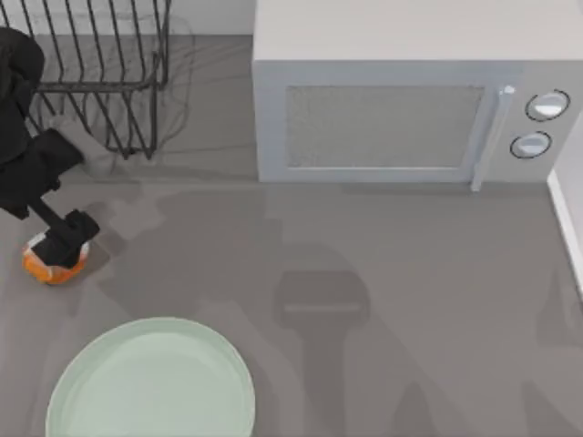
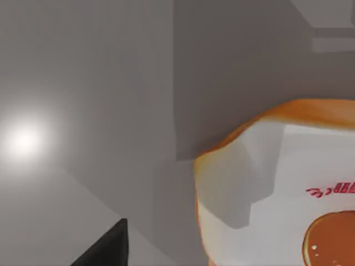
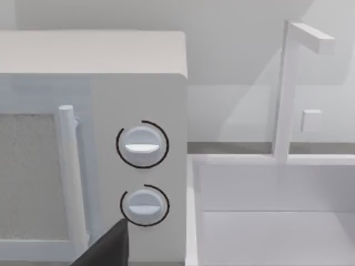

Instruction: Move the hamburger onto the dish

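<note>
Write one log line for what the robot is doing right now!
left gripper: over hamburger, table's left | dish: empty, near front | hamburger: on table | right arm: parked, facing microwave

Lighting is even and moderately bright. Soft, broad arm shadows fall across the grey counter (image 1: 410,273). A round white glare spot appears on the counter surface in the left wrist view. No edge distortion is evident.
</note>
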Motion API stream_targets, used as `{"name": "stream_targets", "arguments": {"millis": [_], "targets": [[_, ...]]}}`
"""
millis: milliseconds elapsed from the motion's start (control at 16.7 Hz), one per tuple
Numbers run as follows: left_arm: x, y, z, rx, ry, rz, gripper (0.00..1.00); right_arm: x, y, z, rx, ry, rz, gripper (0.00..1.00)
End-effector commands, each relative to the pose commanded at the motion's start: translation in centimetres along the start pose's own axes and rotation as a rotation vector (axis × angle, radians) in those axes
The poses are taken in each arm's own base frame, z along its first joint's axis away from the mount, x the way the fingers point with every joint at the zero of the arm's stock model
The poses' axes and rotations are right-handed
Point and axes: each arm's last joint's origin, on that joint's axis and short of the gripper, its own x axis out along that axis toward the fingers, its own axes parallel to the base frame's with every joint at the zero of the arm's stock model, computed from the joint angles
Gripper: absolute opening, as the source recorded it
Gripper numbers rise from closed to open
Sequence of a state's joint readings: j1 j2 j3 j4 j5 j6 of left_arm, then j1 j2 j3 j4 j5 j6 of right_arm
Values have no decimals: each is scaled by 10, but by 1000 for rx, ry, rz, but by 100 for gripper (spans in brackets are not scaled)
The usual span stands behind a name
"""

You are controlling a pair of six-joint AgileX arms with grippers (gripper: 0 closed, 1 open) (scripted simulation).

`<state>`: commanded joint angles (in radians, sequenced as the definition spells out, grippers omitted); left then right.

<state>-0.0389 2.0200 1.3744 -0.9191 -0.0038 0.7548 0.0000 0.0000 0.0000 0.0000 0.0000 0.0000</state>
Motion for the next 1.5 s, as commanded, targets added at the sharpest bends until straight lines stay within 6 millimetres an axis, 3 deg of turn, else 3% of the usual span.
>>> {"name": "stream_targets", "arguments": {"millis": [300, 540, 1320, 1500], "targets": [[46, -1, -1, 0, 0, 1, 100, 0, 0, 0, 0, 0, 0, 100], [48, -2, -1, 0, 0, 0, 100, 0, 0, 0, 0, 0, 0, 100], [48, -2, -1, 0, 0, 0, 2, 0, 0, 0, 0, 0, 0, 100], [48, -2, -1, 0, 0, 0, 0, 0, 0, 0, 0, 0, 0, 100]]}}
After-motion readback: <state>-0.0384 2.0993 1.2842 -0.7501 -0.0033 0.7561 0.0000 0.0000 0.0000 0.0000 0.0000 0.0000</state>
